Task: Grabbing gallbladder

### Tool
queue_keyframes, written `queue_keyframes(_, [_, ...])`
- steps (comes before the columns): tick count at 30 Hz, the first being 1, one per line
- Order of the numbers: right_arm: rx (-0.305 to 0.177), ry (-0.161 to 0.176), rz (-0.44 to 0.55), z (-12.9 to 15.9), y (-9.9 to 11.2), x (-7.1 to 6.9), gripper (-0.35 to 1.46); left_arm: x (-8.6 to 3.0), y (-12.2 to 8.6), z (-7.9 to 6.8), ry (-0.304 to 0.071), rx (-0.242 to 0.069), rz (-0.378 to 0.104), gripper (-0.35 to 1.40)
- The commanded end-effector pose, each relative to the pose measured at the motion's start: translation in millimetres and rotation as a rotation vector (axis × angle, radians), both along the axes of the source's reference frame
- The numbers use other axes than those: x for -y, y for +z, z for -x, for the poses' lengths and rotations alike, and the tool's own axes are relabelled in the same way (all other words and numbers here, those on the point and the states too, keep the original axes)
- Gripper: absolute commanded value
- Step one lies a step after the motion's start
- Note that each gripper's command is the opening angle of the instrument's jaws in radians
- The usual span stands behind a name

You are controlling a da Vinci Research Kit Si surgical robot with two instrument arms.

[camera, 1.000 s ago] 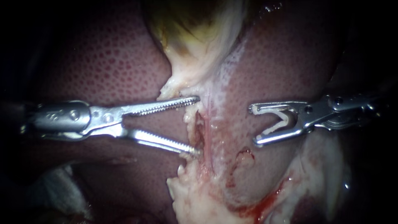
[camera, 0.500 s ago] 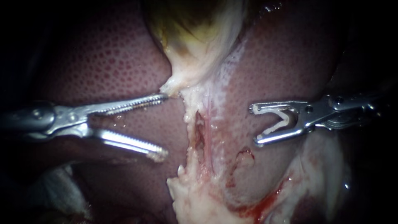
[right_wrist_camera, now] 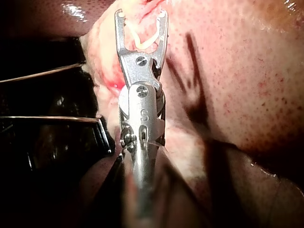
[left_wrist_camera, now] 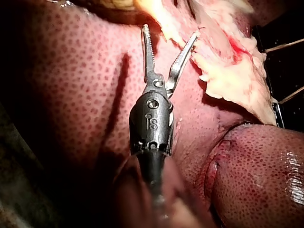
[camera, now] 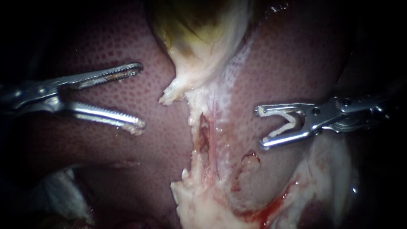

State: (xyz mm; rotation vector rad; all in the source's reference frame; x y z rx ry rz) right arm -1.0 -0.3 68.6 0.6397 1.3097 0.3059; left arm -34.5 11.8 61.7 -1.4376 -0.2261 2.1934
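Note:
The gallbladder (camera: 199, 38) is a pale yellow-green sac at the top, narrowing to a whitish tag (camera: 171, 94). My left instrument (camera: 140, 95) lies over the liver (camera: 106, 46), left of that tag and apart from it. Its toothed jaws are open and hold nothing. In the left wrist view my left instrument (left_wrist_camera: 169, 33) has pale tissue (left_wrist_camera: 228, 71) just ahead of its spread jaws. My right instrument (camera: 259, 128) hovers over the right liver lobe, its wide-standing jaws holding a white clip (camera: 285, 123). The right wrist view shows my right instrument (right_wrist_camera: 141, 14) and the clip (right_wrist_camera: 147, 42).
A pale strip of raw tissue (camera: 203, 140) runs down from the gallbladder between the two instruments. Blood (camera: 271, 210) pools at the lower right. White gauze (camera: 59, 191) lies at the lower left. Thin wires (right_wrist_camera: 42, 73) cross the dark space beside my right instrument.
My left instrument has drawn back to the left and upward, off the pale tissue it touched, its jaws still open. My right instrument has not moved.

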Motion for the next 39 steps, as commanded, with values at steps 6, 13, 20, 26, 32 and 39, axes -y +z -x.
queue_keyframes(6, [0.000, 0.000, 0.000, 0.0, 0.0, 0.0, 0.52, -0.9, 3.2, 2.4, -0.022, 0.007, -0.050, 0.59])
queue_keyframes(13, [0.000, 0.000, 0.000, 0.0, 0.0, 0.0, 0.52, -1.2, 4.8, 3.4, -0.042, 0.015, -0.088, 0.37])
queue_keyframes(20, [0.000, 0.000, 0.000, -0.1, 0.0, 0.0, 0.52, -0.9, 5.1, 2.9, -0.049, 0.012, -0.115, 0.00])
queue_keyframes(26, [0.000, 0.000, 0.000, 0.0, 0.0, 0.0, 0.52, -0.9, 5.1, 2.1, -0.038, -0.002, -0.127, -0.35])
queue_keyframes(32, [0.000, 0.000, 0.000, -0.1, 0.0, 0.0, 0.52, -1.1, 5.1, 0.8, -0.019, -0.019, -0.149, -0.35])
queue_keyframes(39, [0.000, 0.000, 0.000, -0.1, 0.0, 0.0, 0.52, -2.0, 3.3, -0.7, -0.013, -0.013, -0.168, -0.35])
